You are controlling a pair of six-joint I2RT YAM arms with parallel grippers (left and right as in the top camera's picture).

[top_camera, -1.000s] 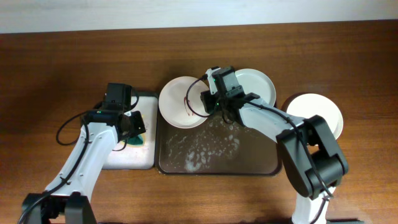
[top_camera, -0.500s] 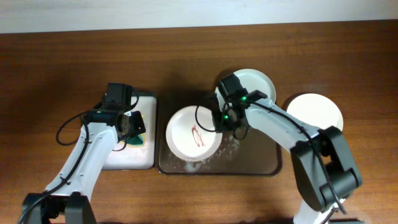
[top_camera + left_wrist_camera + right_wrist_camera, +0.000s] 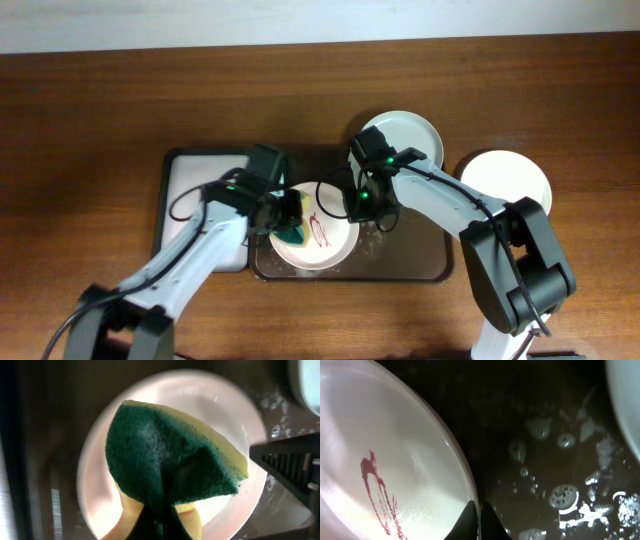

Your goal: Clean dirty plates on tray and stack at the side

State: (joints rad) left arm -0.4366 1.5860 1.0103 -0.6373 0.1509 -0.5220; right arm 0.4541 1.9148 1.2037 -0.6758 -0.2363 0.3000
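A white plate with red smears (image 3: pixel 325 240) lies on the dark brown tray (image 3: pixel 420 262). My right gripper (image 3: pixel 357 210) is shut on that plate's right rim (image 3: pixel 465 485); the red smear (image 3: pixel 377 495) shows in the right wrist view. My left gripper (image 3: pixel 275 215) is shut on a green and yellow sponge (image 3: pixel 292 237) and holds it over the plate's left side (image 3: pixel 170 460). A second white plate (image 3: pixel 405 135) sits at the tray's far right corner. A third white plate (image 3: pixel 508 180) lies on the table to the right of the tray.
A smaller black-rimmed tray with a white bottom (image 3: pixel 195 190) lies left of the brown tray. Foam and water drops (image 3: pixel 565 495) cover the brown tray's floor. The wooden table (image 3: pixel 90 120) runs all round.
My left arm swung right from the white-bottomed tray, carrying the sponge over the smeared plate. My right gripper brought that plate from the tray's far edge down towards the middle.
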